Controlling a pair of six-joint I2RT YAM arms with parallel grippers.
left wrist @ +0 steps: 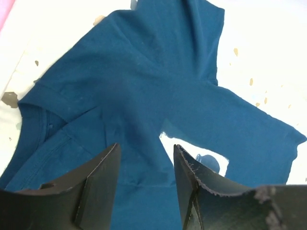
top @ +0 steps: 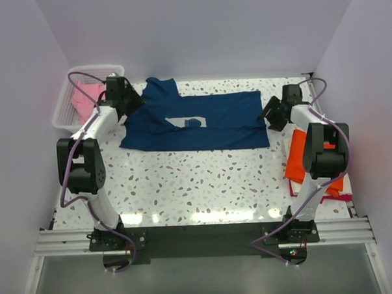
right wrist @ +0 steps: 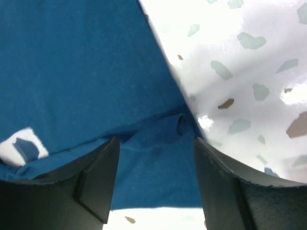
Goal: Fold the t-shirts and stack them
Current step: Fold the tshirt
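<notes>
The navy blue t-shirt (top: 208, 123) lies across the back of the table, its lower edge folded up over part of the pale chest print (top: 190, 122). My left gripper (top: 130, 107) hovers over the collar end; its fingers stand apart above the cloth (left wrist: 144, 72) with nothing between them, the gripper (left wrist: 146, 146) open. At the hem end my right gripper (top: 272, 114) is open too (right wrist: 156, 140), above the folded edge of the shirt (right wrist: 72, 62). An orange t-shirt (top: 299, 157) lies at the right. A pink t-shirt (top: 86, 100) sits in the basket.
The white lattice basket (top: 95, 68) stands at the back left corner. The orange shirt is partly hidden by the right arm (top: 323, 148), with a strip of magenta cloth (top: 329, 197) showing under it. The speckled tabletop (top: 197, 183) spreads in front of the navy shirt.
</notes>
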